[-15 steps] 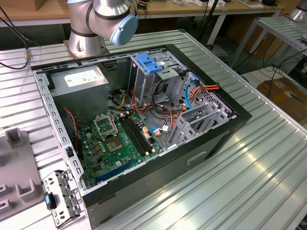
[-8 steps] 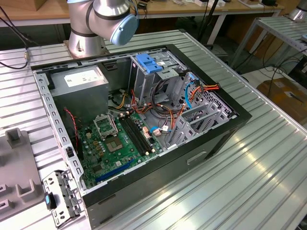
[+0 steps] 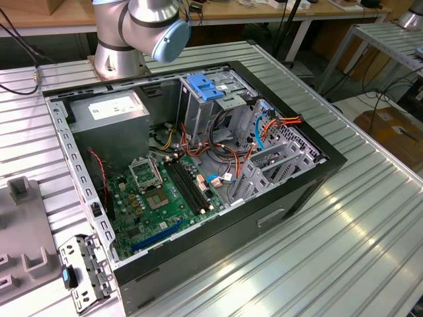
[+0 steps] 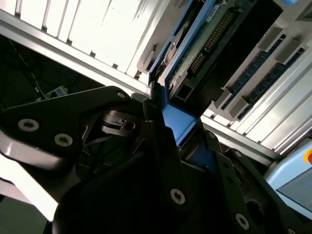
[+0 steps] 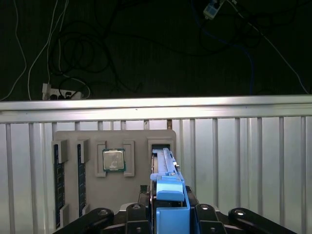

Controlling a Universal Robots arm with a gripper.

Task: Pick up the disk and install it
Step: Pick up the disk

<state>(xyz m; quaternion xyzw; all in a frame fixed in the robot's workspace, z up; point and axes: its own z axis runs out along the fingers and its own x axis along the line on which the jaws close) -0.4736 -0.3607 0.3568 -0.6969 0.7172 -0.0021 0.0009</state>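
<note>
While the jaws pinch the disk (image 5: 167, 168) edge-on by its blue rails, its long axis runs straight out from them, far end pointing into the slot of the grey tray (image 5: 87, 139) on the ribbed metal desk (image 5: 243, 161).

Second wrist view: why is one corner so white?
In the second wrist view, glare washes out the ribbed silver metal table, while the black gripper on the blue-railed silver disk sits shadowed; in the first wrist view, the table's edge glares.
</note>
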